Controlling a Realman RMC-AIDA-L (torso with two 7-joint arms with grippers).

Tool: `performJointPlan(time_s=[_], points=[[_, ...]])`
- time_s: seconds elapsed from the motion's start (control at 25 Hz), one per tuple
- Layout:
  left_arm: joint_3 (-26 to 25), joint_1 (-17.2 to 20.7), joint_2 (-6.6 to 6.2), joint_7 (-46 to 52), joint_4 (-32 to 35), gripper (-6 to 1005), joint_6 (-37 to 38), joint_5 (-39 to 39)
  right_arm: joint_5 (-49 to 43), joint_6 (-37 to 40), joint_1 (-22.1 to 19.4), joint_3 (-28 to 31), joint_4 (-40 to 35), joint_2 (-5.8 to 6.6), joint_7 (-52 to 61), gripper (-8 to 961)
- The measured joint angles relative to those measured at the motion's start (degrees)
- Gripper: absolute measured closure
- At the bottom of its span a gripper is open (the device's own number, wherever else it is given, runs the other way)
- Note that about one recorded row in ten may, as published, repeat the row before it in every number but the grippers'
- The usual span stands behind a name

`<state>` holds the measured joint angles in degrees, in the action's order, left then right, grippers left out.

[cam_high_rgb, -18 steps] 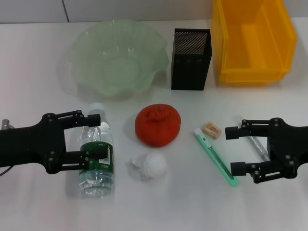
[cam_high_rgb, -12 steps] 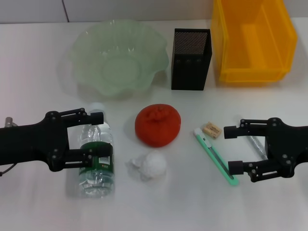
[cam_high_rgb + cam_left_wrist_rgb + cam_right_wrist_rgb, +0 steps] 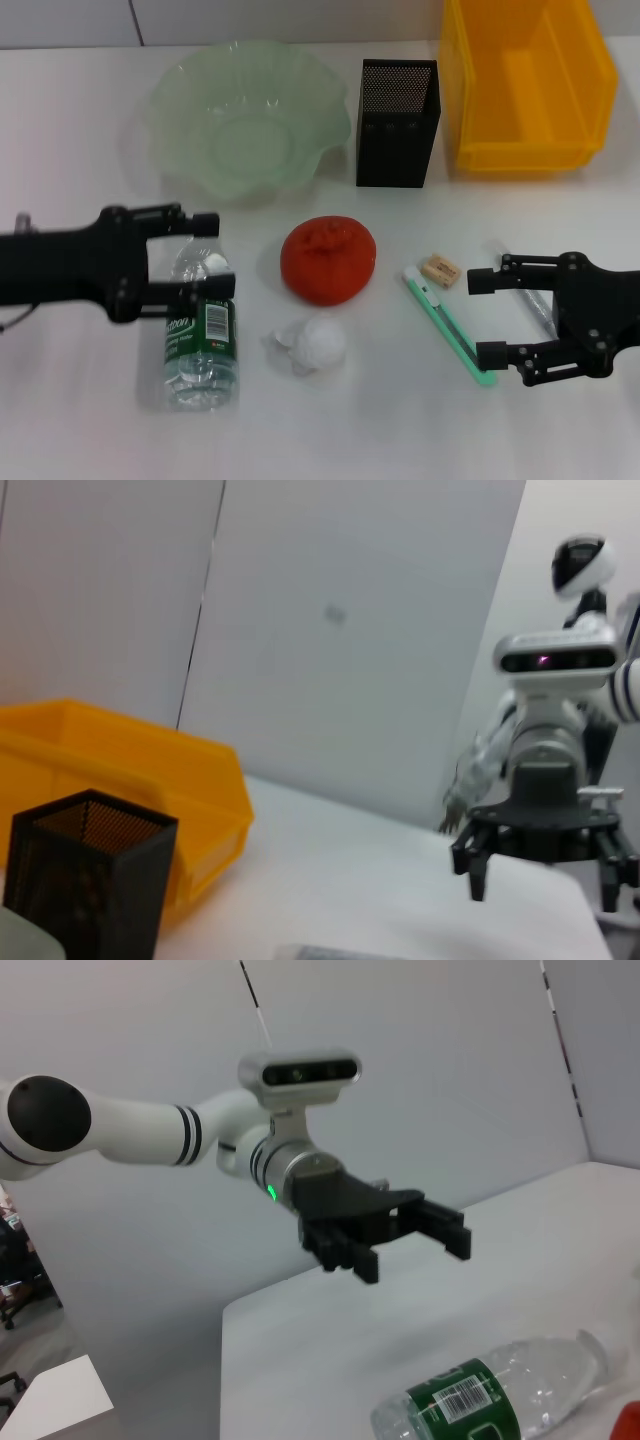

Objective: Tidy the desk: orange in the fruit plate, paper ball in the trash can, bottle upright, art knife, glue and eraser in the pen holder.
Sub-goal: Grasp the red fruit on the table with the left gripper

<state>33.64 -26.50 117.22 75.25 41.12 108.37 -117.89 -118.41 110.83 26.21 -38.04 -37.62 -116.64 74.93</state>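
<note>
The clear bottle (image 3: pixel 203 335) with a green label lies on its side at the front left. My left gripper (image 3: pixel 216 255) is open, its fingers in the air well above the bottle. The orange (image 3: pixel 328 260) sits mid-table with the paper ball (image 3: pixel 310 345) just in front of it. To the right lie the green art knife (image 3: pixel 448 325), the small eraser (image 3: pixel 439 270) and the glue (image 3: pixel 536 308), which is partly hidden under my open right gripper (image 3: pixel 482 318). The right wrist view shows the left gripper (image 3: pixel 410 1250) above the bottle (image 3: pixel 490 1400).
The pale green fruit plate (image 3: pixel 180 120) stands at the back left, the black mesh pen holder (image 3: pixel 396 150) behind the orange, and the yellow trash can (image 3: pixel 480 120) at the back right. The left wrist view shows pen holder (image 3: pixel 85 880), trash can (image 3: pixel 130 770) and right gripper (image 3: pixel 542 875).
My left gripper has shifted toward the far side along the bottle, from the label to the neck, uncovering the label. The right gripper has barely moved.
</note>
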Motion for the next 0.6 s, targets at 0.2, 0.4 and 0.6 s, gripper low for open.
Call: performJointPlan(time_s=[0.2,0.4,0.6], points=[[5.4,-3.2,0.14,7.9,6.0,222,-3.1,0.0,0.0,-0.6,-1.3,0.7,0.3,0.4,-0.1,106],[16.0,-11.8,1.35,15.6,9.5,223,-13.4,-4.6,-0.1,-1.1,-3.1,2.1,0.4,0.46,-0.5,106],[24.7,-15.9,1.74,17.0,5.3,225,-23.7,-6.7,-0.1,-1.1,-5.6,3.0,0.4,0.51,-0.6,106]])
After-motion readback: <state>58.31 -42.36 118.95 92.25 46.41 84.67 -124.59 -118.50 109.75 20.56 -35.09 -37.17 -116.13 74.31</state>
